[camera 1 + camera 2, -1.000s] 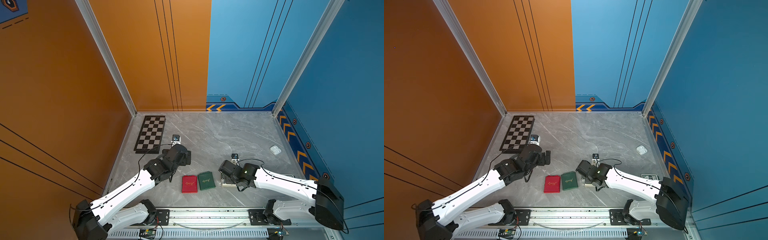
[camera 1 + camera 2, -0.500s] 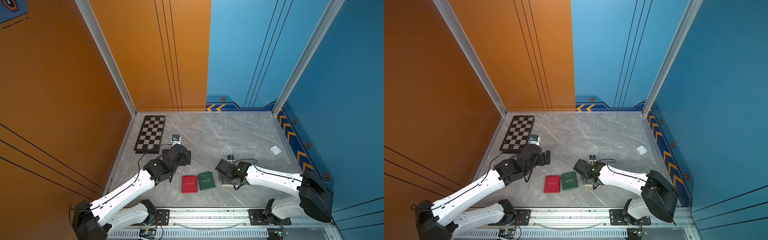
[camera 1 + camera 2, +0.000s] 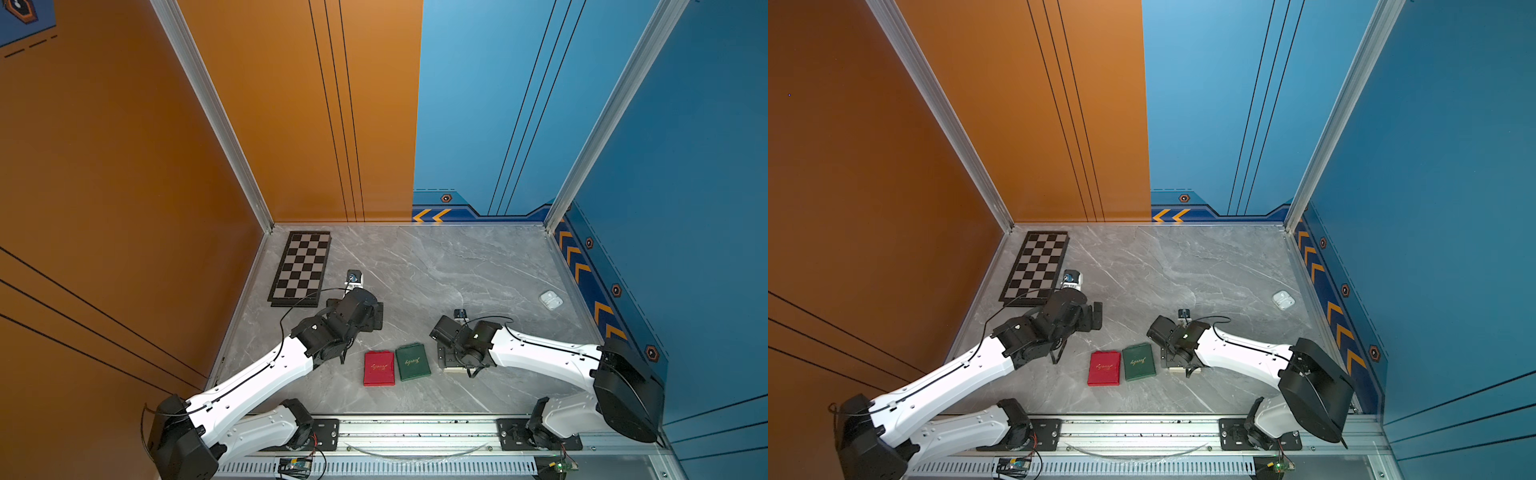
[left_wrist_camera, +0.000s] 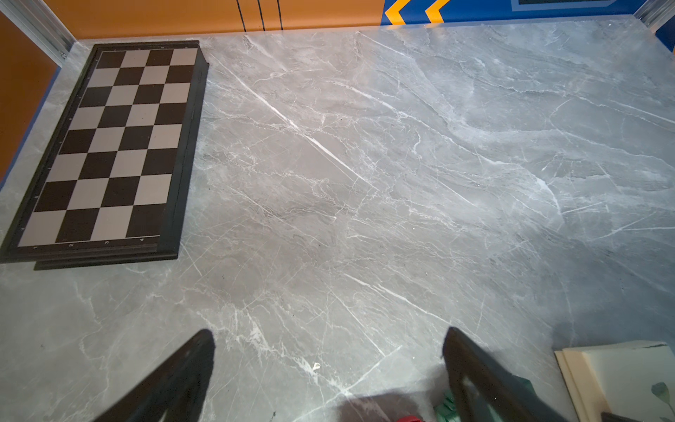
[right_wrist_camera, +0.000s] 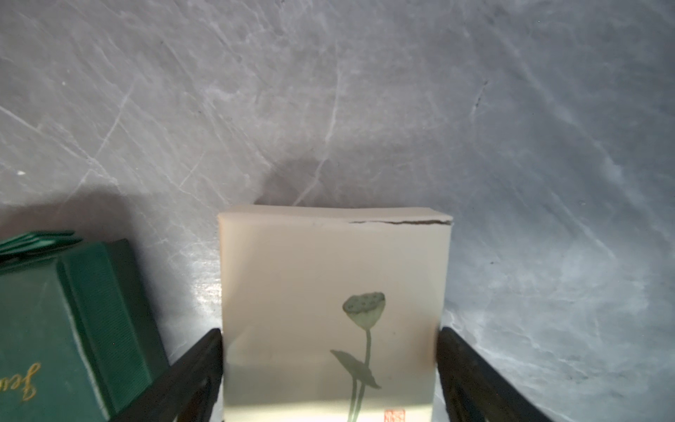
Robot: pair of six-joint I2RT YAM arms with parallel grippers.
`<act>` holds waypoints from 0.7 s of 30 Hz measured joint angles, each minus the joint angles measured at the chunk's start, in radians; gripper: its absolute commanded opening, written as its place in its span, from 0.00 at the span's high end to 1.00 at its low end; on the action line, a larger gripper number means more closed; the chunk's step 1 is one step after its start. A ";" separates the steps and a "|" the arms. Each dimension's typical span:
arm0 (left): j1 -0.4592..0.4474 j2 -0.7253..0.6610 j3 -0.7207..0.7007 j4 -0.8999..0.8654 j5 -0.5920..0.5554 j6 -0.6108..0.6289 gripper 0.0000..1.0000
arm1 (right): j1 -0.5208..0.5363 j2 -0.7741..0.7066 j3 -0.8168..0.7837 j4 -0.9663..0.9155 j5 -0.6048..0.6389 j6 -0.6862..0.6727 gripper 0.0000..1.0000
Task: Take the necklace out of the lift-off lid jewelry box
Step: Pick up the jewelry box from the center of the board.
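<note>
The right hand (image 5: pixel 330 330) pinches the cream jewelry box (image 5: pixel 328 263) by its sides, lid on; the necklace, unseen, is presumably inside. Held too low, the base may rise with the lid and knock the green box (image 5: pixel 73 310) just beside. The left hand (image 4: pixel 328 336) hangs open over the tabletop (image 4: pixel 401 146).

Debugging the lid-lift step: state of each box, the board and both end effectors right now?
cream box: lid on.
green box: closed.
red box: closed.
chessboard: folded shut.
left end effector: open, empty.
right end effector: closed on the cream box's sides.
</note>
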 measured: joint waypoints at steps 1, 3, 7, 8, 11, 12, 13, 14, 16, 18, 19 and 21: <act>0.000 0.002 0.000 0.000 0.000 0.000 0.02 | -0.002 0.003 0.000 0.002 -0.001 0.000 0.08; 0.000 0.006 0.000 0.000 0.000 0.000 0.02 | -0.005 0.009 0.000 0.005 -0.004 0.000 0.07; 0.000 0.009 0.001 0.000 0.000 0.000 0.02 | -0.008 0.016 0.000 0.012 -0.005 -0.007 0.07; 0.000 0.009 0.001 0.000 0.000 0.000 0.02 | -0.009 0.016 0.000 0.013 -0.005 -0.007 0.07; 0.000 0.009 0.001 0.000 0.000 0.000 0.02 | -0.011 0.016 0.000 0.014 -0.007 -0.008 0.08; 0.000 0.009 0.001 0.000 0.000 0.000 0.02 | -0.013 0.016 0.000 0.014 -0.008 -0.008 0.09; 0.000 0.009 0.001 0.000 0.000 0.000 0.02 | -0.014 0.016 0.000 0.014 -0.008 -0.010 0.09; 0.000 0.009 0.001 0.000 0.000 0.000 0.02 | -0.016 0.016 0.000 0.014 -0.009 -0.012 0.09; 0.000 0.010 0.001 0.000 0.000 0.000 0.02 | -0.018 0.016 0.000 0.014 -0.012 -0.019 0.09; 0.000 0.014 0.001 0.000 0.000 0.000 0.02 | -0.025 0.016 0.000 0.015 -0.017 -0.026 0.09; 0.000 0.016 0.001 0.000 0.000 0.000 0.02 | -0.029 0.016 0.000 0.016 -0.021 -0.030 0.11; 0.000 0.023 0.006 -0.001 0.001 0.001 0.02 | -0.040 0.016 0.000 0.019 -0.029 -0.043 0.13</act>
